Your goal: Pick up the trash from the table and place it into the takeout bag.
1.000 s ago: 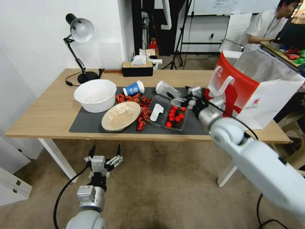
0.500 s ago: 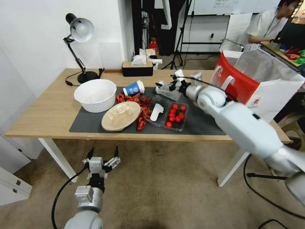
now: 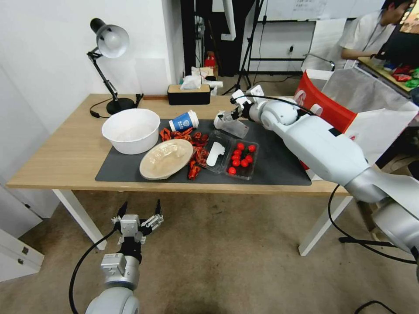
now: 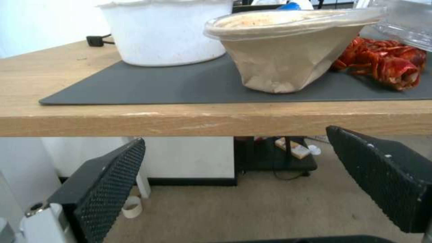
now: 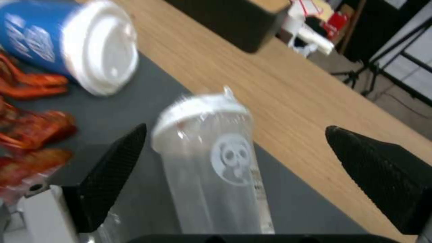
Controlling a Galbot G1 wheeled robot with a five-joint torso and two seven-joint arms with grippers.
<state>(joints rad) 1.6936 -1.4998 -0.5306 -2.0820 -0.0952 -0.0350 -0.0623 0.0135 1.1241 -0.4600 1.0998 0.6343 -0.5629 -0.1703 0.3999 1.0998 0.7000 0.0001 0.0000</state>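
A: How far along is the clearing?

B: Barely begun, it seems. The right claw (image 5: 234, 175) hangs with fingers apart over the clear plastic cup (image 3: 231, 123), lying on the surface (image 3: 65, 157); nothing is gripped.

A: And the rest?

B: The blue-and-white paper cup (image 3: 183, 121) and tan bowl (image 3: 166, 159) lie unpicked; the takeout bag (image 3: 338, 117) waits beside. The left claw (image 3: 137, 218) idles apart below.

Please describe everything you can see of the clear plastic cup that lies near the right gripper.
The clear plastic cup is transparent, with a whitish lid on one end and a round white panda-like print on its side. It looks empty and lies on its side on the dark grey mat, near the mat's far edge, lid toward the blue-and-white paper cup. The right gripper is open, a finger on each side of the cup; contact cannot be told.
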